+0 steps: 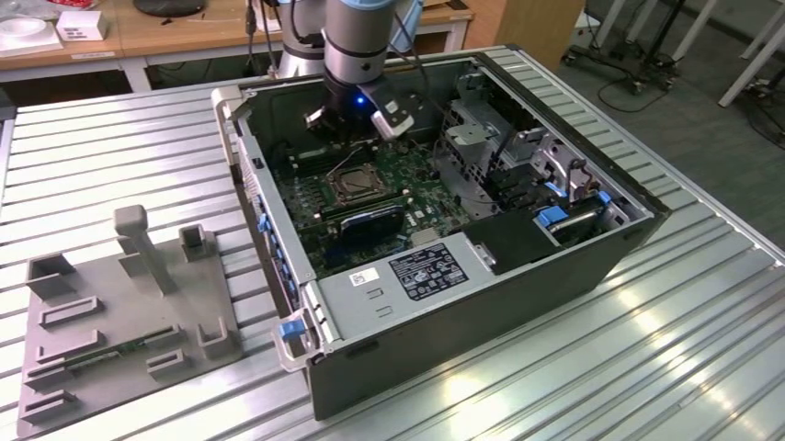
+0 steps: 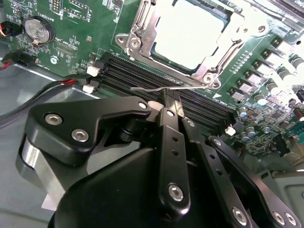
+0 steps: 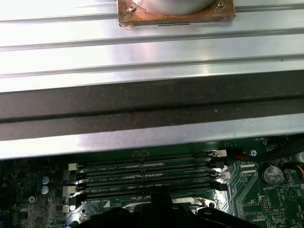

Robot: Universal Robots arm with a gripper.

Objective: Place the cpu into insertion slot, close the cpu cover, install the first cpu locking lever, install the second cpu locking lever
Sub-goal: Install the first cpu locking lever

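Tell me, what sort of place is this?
Probably a robotics lab or workshop: a grey robot arm reaches into an open black desktop computer case lying on a ribbed aluminium table, with a wooden workbench behind.

Cpu cover [image 2: 139,26] noted as bright polished metal; cpu [image 2: 190,33] smooth, pale, washed by glare. Locking lever [image 2: 147,88] seen as thin bare metal wire. Gripper [image 2: 172,99] finished in glossy black (screws shiny steel). Motherboard [image 2: 71,57] matt green. Table [image 1: 687,349] made of ribbed brushed metal.
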